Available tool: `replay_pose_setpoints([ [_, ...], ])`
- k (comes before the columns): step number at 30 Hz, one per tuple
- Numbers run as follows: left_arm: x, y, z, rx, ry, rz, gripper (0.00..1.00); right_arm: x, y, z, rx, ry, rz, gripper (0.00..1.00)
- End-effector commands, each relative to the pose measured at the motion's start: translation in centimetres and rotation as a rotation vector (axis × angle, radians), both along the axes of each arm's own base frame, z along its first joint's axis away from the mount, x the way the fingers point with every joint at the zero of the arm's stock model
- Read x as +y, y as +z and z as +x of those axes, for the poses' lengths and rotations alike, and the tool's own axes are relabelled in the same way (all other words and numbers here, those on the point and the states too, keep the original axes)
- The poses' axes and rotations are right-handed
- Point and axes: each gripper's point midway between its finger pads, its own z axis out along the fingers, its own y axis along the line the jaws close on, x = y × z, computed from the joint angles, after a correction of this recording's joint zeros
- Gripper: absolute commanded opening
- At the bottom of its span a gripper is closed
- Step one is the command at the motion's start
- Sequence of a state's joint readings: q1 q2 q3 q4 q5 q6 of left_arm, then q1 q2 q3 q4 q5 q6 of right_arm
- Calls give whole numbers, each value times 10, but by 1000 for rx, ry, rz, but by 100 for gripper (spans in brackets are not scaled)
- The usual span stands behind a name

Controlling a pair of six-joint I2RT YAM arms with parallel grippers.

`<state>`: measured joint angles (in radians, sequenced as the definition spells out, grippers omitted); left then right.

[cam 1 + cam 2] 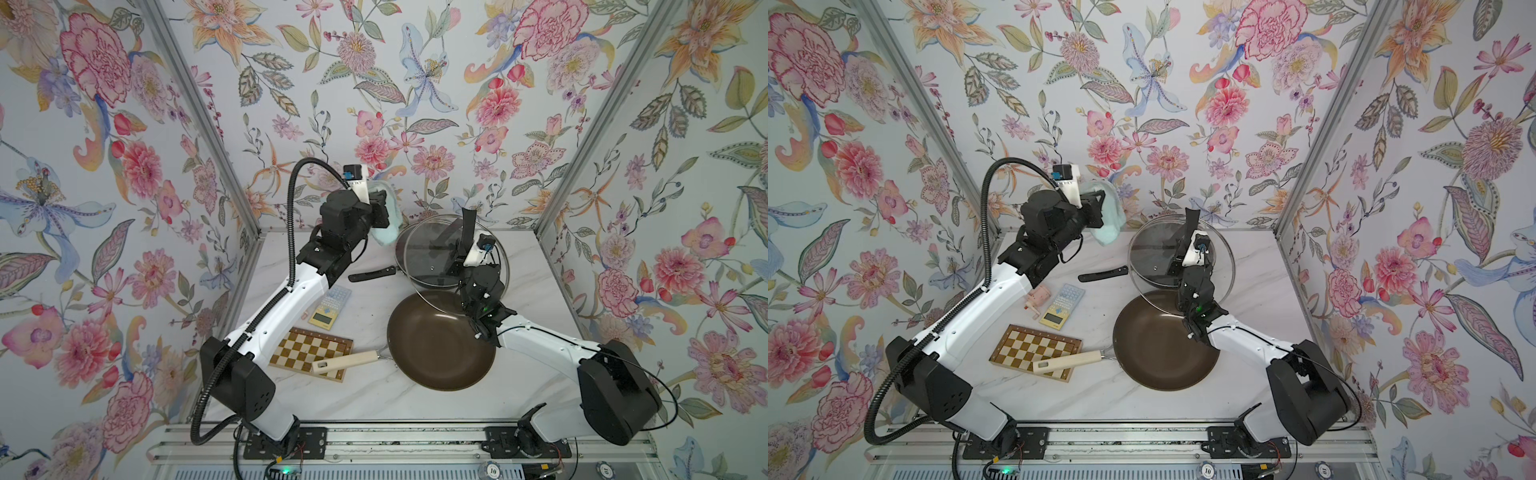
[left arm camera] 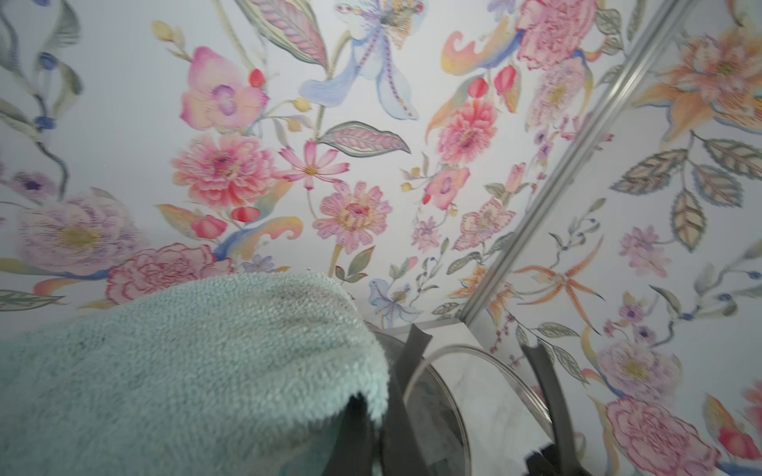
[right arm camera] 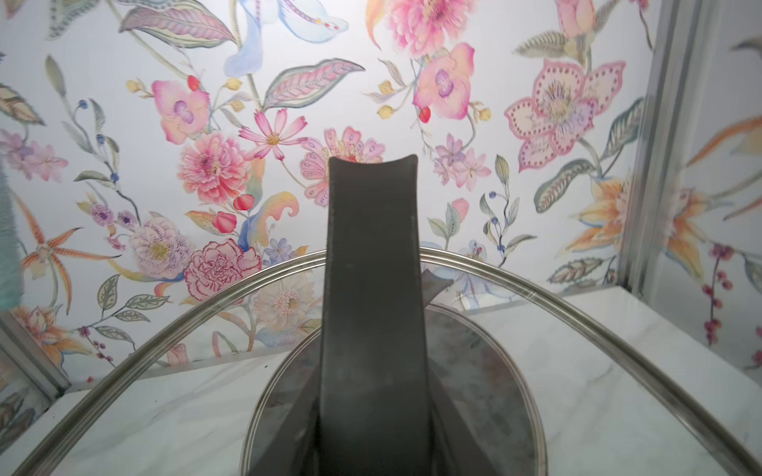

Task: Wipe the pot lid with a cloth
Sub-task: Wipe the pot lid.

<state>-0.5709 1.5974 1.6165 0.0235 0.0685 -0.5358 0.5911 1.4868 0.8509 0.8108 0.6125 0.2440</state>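
The pale mint cloth [image 1: 386, 235] [image 1: 1111, 224] hangs from my left gripper [image 1: 381, 216] [image 1: 1096, 210], which is shut on it and raised near the back wall, just left of the lid. In the left wrist view the cloth [image 2: 185, 371] covers one finger of that gripper [image 2: 377, 437]. The glass pot lid [image 1: 432, 249] [image 1: 1154, 257] with its steel rim [image 3: 536, 288] is held off the table, slightly tilted. My right gripper [image 1: 467, 224] [image 3: 373, 288] is shut on it. Its black fingers hide the spot where they grip the lid.
Under the lid, a dark pan with a black handle [image 1: 372, 274] stands at the back. A brown frying pan [image 1: 440, 353] with a cream handle [image 1: 345, 361] lies in front, that handle across a chessboard [image 1: 299, 349]. A calculator [image 1: 328, 309] and a pink object [image 1: 1040, 297] lie left.
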Motion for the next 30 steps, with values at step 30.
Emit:
replay_pose_setpoints([
  [30,-86,-138,-36,116,83,470,0,-44,236,2,-750,62,1370,0],
])
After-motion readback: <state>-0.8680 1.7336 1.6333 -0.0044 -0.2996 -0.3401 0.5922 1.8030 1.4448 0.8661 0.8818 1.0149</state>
